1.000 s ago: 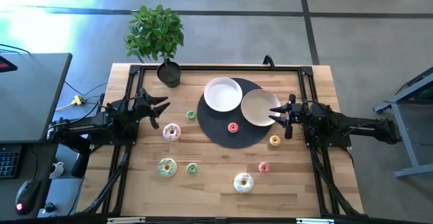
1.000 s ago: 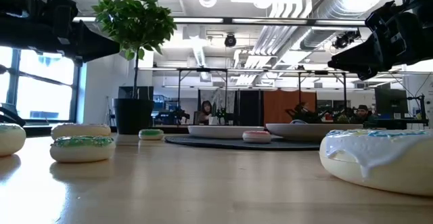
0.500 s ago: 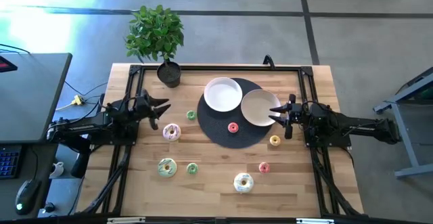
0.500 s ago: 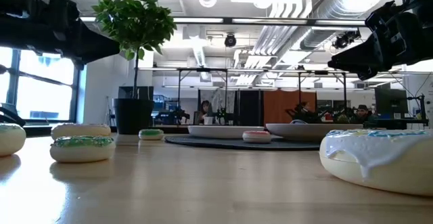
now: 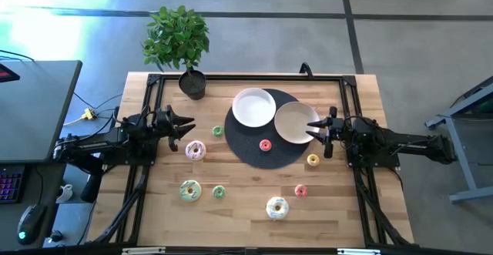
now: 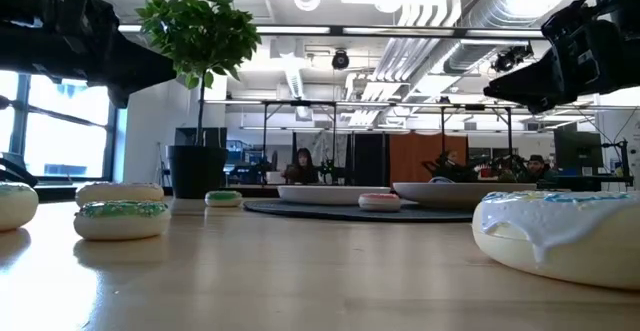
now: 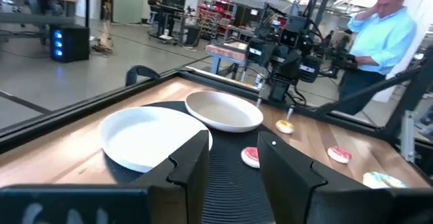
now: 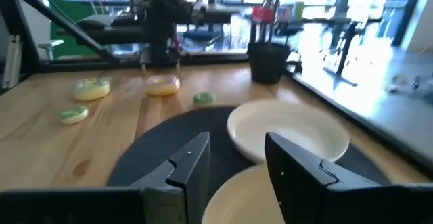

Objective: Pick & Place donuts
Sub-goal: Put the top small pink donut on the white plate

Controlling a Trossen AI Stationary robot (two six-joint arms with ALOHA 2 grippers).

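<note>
Donuts, small frosted toy rings (image 5: 195, 150), lying ungrasped on wooden desk (image 5: 246, 209); turning part-open, empty left gripper (image 5: 187, 125) slightly nearward, right gripper (image 5: 312, 127) waiting open, empty.

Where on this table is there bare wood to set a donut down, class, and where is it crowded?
Bare wood lies along the far edge right of the potted plant, and at the near corners beside the white donut. The dark round mat is crowded: two white plates nearly fill it.
</note>
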